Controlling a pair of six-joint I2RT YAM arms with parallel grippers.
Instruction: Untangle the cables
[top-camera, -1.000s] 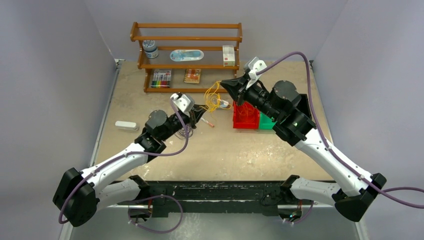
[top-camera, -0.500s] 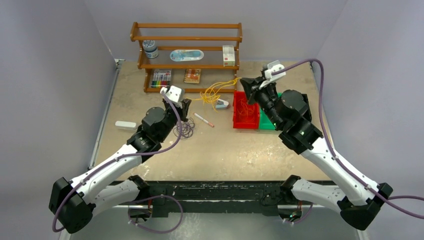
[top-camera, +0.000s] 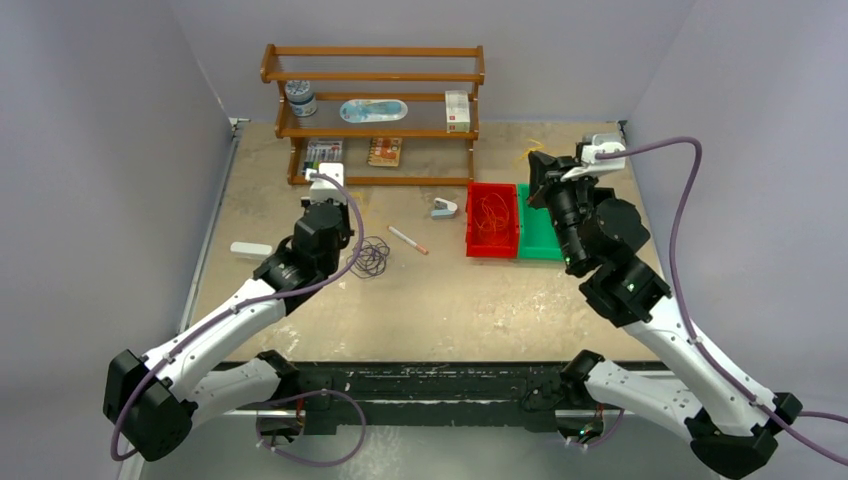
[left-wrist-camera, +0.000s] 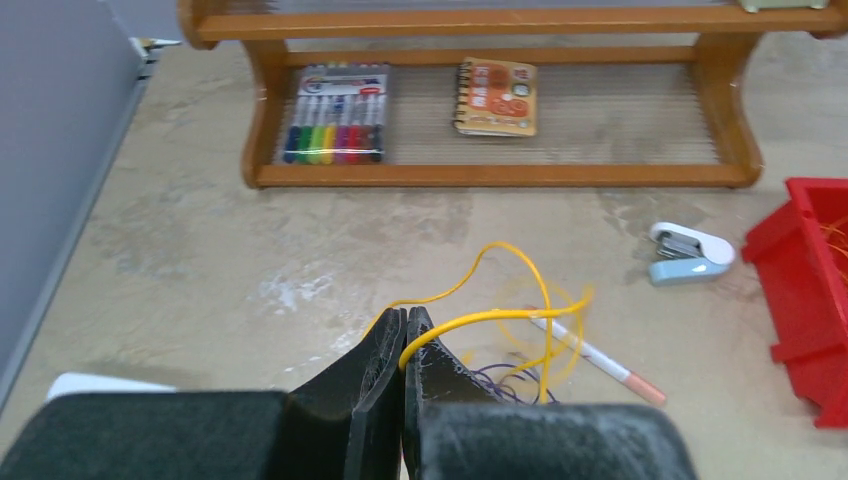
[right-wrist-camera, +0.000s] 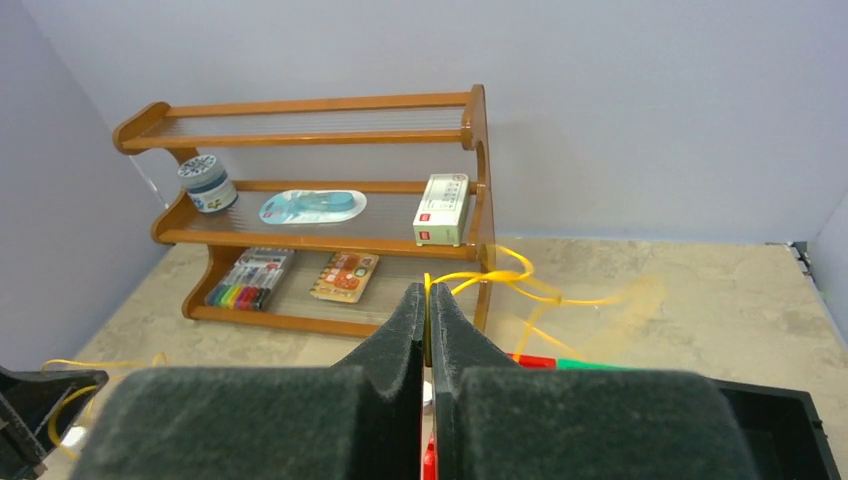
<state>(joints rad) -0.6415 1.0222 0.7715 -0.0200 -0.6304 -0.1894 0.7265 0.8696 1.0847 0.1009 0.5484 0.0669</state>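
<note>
Left wrist view: the left gripper (left-wrist-camera: 405, 322) has its black jaws pressed together on a thin yellow wire (left-wrist-camera: 520, 314). The wire leaves the pinch on the right side and curls into loose loops over the beige table (left-wrist-camera: 200, 250). Just beyond the right finger lies a dark purple wire coil (left-wrist-camera: 500, 376), on the table and outside the jaws. A white pen with a red tip (left-wrist-camera: 592, 357) lies past the loops. Farther right are a blue-and-white stapler (left-wrist-camera: 690, 252) and a red plastic bin (left-wrist-camera: 812, 270). A wooden shelf rack (left-wrist-camera: 500, 176) stands at the back, with a pack of coloured markers (left-wrist-camera: 335, 128) and a small orange notebook (left-wrist-camera: 497, 97) on its lowest shelf.

Right wrist view: the right gripper (right-wrist-camera: 428, 298) is also clenched, with another yellow wire nipped at its very tips. From there the strand runs off to the right in blurred loops. At lower left the left gripper shows as a dark wedge with a yellow loop beside it.

Top view: the purple coil rests on the table just right of the left arm, near the pen. An orange-red wire (top-camera: 490, 212) lies inside the red bin, which touches a green plastic bin (top-camera: 540, 228). The right gripper is above the green bin's far end. No yellow wire runs between the arms.
</note>
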